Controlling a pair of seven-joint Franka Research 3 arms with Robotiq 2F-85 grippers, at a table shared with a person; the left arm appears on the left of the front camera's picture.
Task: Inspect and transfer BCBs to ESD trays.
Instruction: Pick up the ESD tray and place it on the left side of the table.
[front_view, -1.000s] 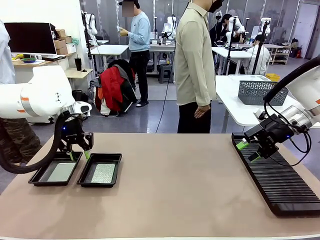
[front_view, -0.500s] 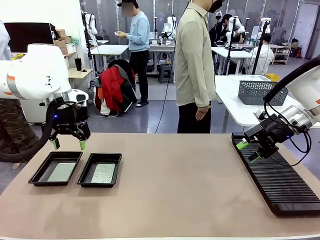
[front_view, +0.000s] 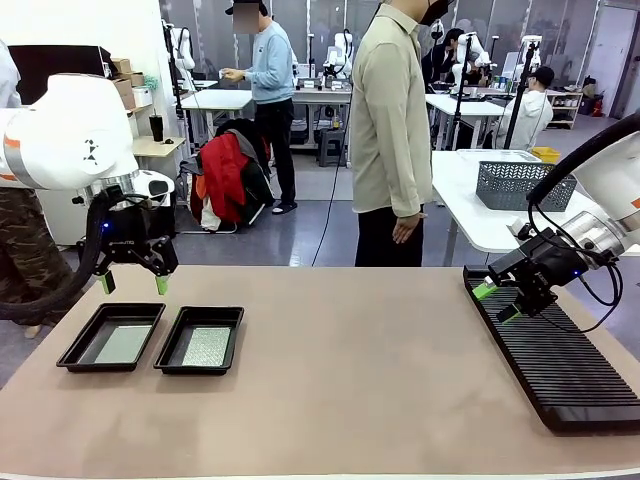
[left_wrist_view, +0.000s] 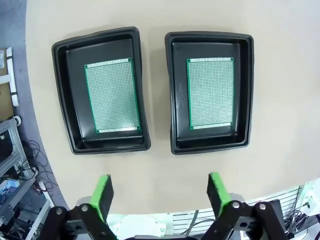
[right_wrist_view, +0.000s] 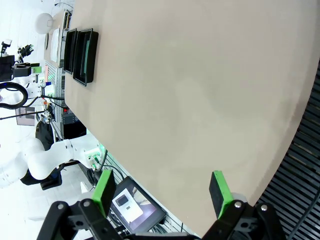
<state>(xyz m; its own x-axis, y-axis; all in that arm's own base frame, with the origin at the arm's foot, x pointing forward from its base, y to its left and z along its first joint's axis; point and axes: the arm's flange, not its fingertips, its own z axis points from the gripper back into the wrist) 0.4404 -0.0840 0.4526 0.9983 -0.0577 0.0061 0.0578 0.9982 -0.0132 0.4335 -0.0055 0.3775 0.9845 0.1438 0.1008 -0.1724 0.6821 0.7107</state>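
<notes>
Two black ESD trays sit side by side at the table's left: one tray (front_view: 110, 339) (left_wrist_view: 100, 90) further left, the other tray (front_view: 202, 340) (left_wrist_view: 210, 92) beside it. Each holds one flat green PCB: a board (front_view: 123, 344) (left_wrist_view: 111, 95) in the left tray and a board (front_view: 207, 347) (left_wrist_view: 210, 93) in the other. My left gripper (front_view: 131, 283) (left_wrist_view: 160, 192) hangs open and empty above the trays' far side. Over the far end of the black rack, my right gripper (front_view: 496, 301) (right_wrist_view: 162, 192) is open and empty.
A long black ribbed rack (front_view: 555, 355) (right_wrist_view: 305, 175) lies along the table's right side. A person in a beige shirt (front_view: 388, 130) stands at the far edge, hands down. A grey mesh basket (front_view: 520, 185) sits on a white table behind.
My left gripper rose from just above the left tray to well above both trays, its jaws spreading wider. The right arm has not moved.
</notes>
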